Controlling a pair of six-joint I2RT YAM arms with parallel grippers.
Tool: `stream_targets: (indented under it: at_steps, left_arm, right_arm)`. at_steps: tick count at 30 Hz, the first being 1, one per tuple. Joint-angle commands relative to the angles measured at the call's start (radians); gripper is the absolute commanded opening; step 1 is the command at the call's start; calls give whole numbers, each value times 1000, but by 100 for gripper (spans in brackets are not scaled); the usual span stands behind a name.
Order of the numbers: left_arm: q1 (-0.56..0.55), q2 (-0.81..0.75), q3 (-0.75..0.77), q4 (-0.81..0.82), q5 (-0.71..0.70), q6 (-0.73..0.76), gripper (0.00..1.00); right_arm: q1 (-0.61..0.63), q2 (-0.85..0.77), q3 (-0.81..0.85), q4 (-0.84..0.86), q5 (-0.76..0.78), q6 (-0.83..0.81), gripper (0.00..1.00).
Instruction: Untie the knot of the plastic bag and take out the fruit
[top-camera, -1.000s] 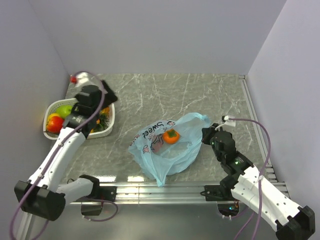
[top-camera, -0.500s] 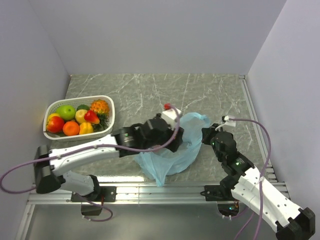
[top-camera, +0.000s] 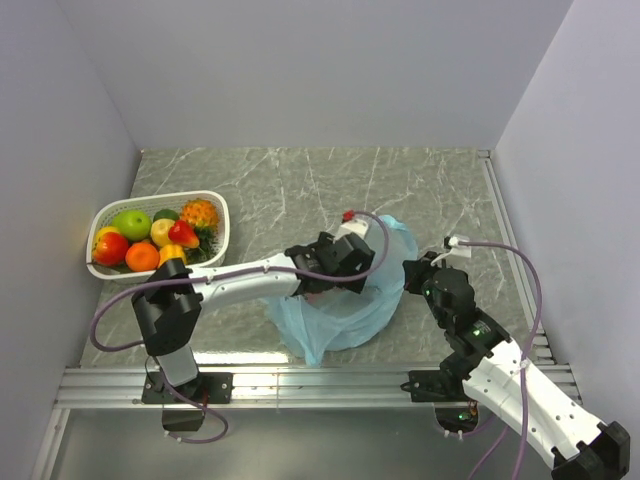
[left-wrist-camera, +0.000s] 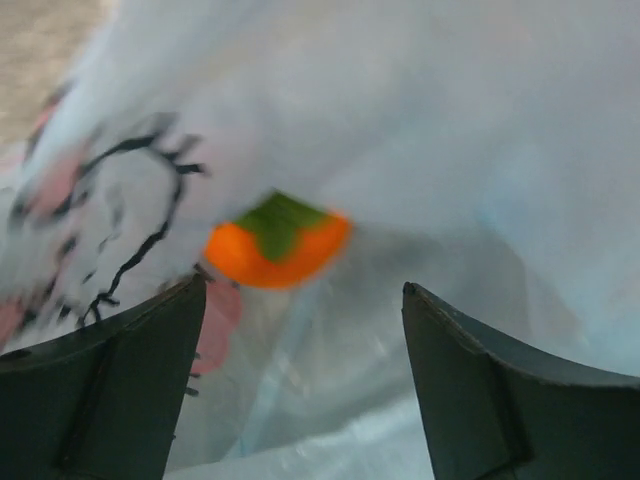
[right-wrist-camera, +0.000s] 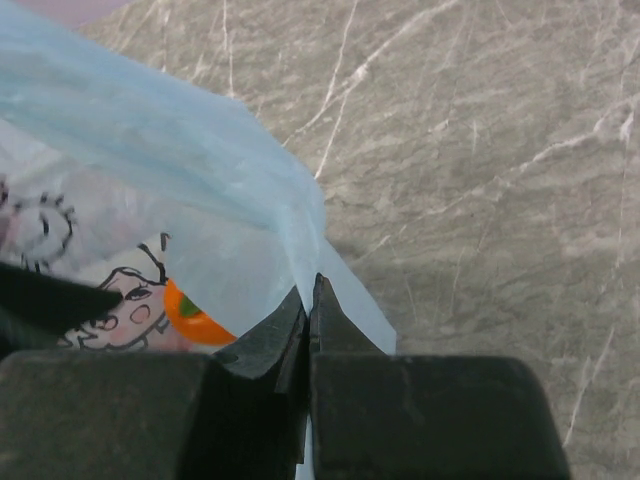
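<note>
Shows basket at far left. Stretches left arm low and rightward across table to bag at centre. Holds left gripper released, fingers wide apart, aimed at persimmon inside bag. Bends right arm inward from the right. Clamps right gripper tight on bag's right edge.

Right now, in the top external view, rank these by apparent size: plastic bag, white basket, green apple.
1. plastic bag, largest even though partly covered
2. white basket, somewhat smaller
3. green apple, clearly smallest
</note>
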Motion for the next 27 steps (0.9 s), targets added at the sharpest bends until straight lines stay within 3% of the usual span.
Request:
stream_targets:
  at_steps: [1,5,16,19,27]
  left_arm:
    - [45,-12,51,65,-69,-104,87]
    - [62,80,97,47,-103,-156,97]
    - [94,151,60,61,-45,-241,99]
    - [100,119,-9,96,-68,-320,99]
    - [102,-163,-316,470,-86,-434,99]
  right_arm:
    - [-3,-19,-12,13,-6,-15,0]
    - [-1,-19,-22,22,-4,-14,0]
    - [-3,-1,-38,51,-23,-6,0]
    - [-3,10,-39,57,-32,1,0]
    - [-3,2,-35,53,-27,-6,0]
